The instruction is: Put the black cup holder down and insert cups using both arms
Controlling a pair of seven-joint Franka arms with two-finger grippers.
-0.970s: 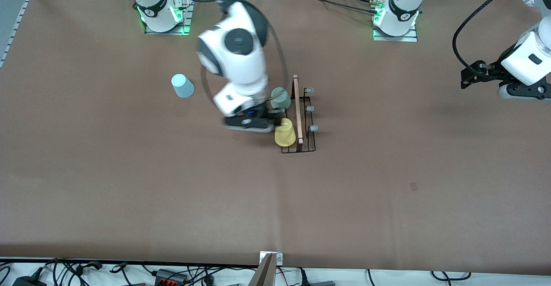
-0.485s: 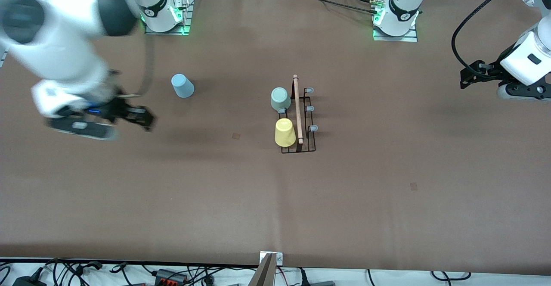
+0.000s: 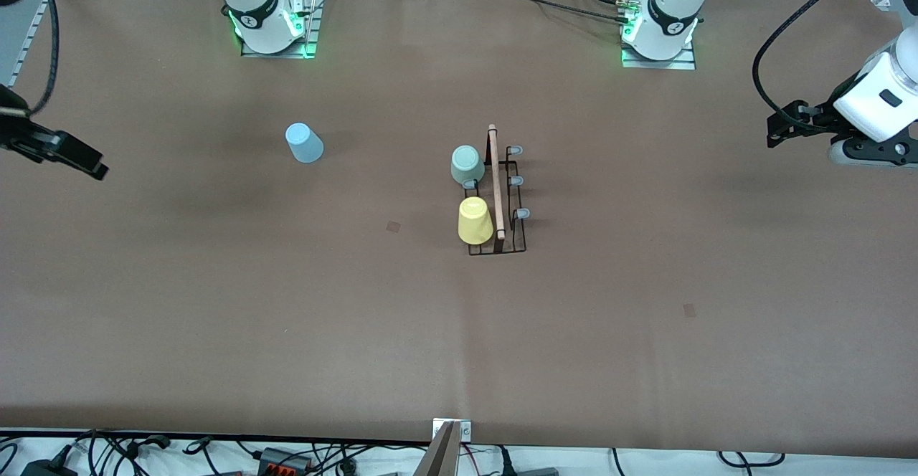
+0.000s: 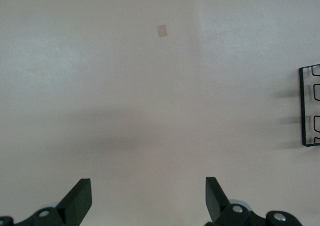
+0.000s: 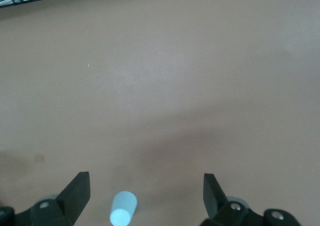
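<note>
The surface is wide, brown and matte. Near its middle stands the black wire rack with a wooden rod along its top. A blue cup stands well apart from the rack, toward the right arm's end. Two small tan patches mark the surface: one beside the rack, one nearer the front camera toward the left arm's end.

brown table cover; small tape patches; cables and plugs along camera-side edge.
</note>
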